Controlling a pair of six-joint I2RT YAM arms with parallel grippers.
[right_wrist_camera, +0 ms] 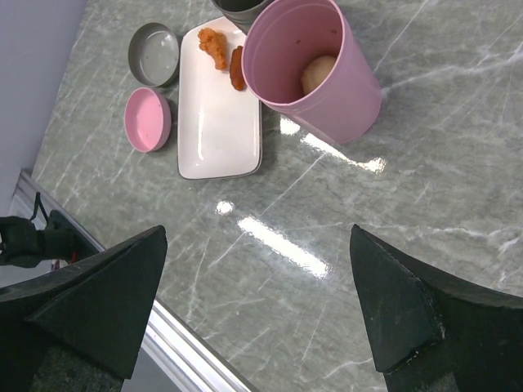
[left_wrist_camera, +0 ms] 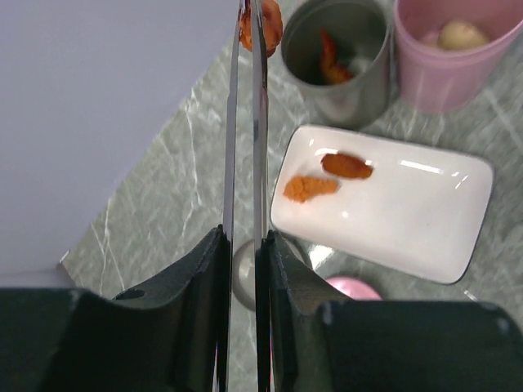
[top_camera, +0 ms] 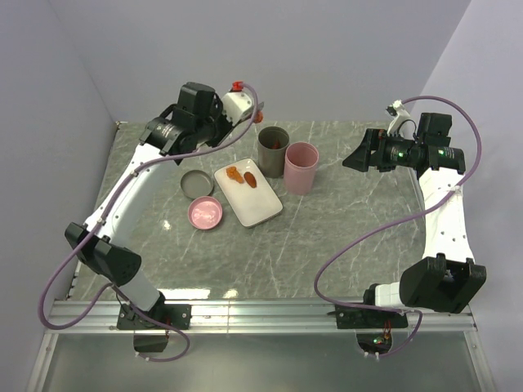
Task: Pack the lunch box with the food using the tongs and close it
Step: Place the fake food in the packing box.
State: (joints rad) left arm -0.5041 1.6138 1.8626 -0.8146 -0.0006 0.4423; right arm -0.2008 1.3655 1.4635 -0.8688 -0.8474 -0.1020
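Left gripper (left_wrist_camera: 245, 245) clamped on the tongs (left_wrist_camera: 260, 131), food piece (left_wrist_camera: 261, 24) nipped at their tips, just off the far-left rim of the lunch box (left_wrist_camera: 359, 98); right gripper (right_wrist_camera: 257, 245) gapes wide, empty.

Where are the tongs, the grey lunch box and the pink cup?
Tongs (left_wrist_camera: 259, 122): left wrist view, on one metal arm.
Grey lunch box (left_wrist_camera: 359, 102): left wrist view, outer wall.
Pink cup (right_wrist_camera: 355, 102): right wrist view, outer wall.

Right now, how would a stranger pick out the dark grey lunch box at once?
Find the flat white rectangular tray. In the top view, two open containers stand at its far end. The dark grey metal canister is the left one and holds an orange fried piece, unlike the pink plastic cup beside it.
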